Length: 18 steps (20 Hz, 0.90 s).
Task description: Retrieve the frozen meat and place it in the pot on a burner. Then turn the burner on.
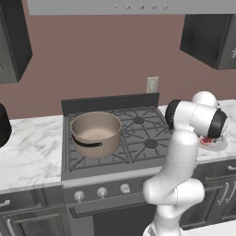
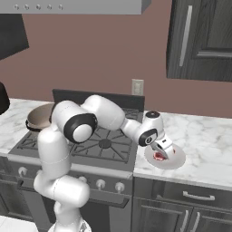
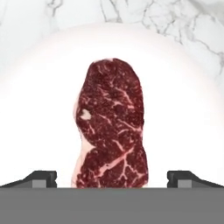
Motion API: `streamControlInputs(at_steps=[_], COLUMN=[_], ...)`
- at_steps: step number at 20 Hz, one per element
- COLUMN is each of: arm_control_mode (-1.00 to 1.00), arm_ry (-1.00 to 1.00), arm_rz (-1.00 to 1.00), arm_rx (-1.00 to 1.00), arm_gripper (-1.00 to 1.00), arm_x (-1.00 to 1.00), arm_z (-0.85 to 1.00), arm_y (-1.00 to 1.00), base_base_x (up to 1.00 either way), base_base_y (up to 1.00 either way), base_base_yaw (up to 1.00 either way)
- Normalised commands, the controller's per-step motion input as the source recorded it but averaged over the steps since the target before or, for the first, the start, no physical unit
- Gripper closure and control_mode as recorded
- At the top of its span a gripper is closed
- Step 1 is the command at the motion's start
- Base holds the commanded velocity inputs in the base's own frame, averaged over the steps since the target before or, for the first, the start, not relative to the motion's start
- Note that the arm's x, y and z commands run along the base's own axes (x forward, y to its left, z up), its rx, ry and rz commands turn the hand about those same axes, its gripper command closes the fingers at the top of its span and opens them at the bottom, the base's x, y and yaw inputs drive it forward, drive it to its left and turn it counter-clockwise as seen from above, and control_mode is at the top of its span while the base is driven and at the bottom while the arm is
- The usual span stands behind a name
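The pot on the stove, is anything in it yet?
Empty: the pot shows a bare inside, and the frozen meat lies on the plate.

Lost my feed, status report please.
End effector open, fingertips straddling frozen meat. Meat flat on plate, not gripped. Pot waiting on burner; nothing blocking.

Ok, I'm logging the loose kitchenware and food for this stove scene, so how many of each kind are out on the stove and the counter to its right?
Pot, on the front left burner: 1
Plate, on the counter to the right of the stove: 1
Frozen meat, lying on the plate: 1
Total: 3
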Motion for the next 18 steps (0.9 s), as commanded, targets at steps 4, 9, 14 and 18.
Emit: streamControlInputs(at_steps=[4, 9, 14, 18], arm_control_mode=[-1.0, -1.0, -1.0, -1.0], arm_ry=[0.02, 0.0, 0.0, 0.0], arm_rz=[0.0, 0.0, 0.0, 0.0], arm_rx=[0.0, 0.0, 0.02, 0.02], arm_gripper=[-1.0, -1.0, -1.0, -1.0], arm_x=[0.0, 0.0, 0.0, 0.0], arm_z=[-0.11, -0.31, -0.2, -0.07], arm_y=[0.0, -0.01, -0.04, 0.0], base_base_x=[0.0, 0.0, 0.0, 0.0], base_base_y=[0.0, 0.0, 0.0, 0.0], base_base_yaw=[0.0, 0.0, 0.0, 0.0])
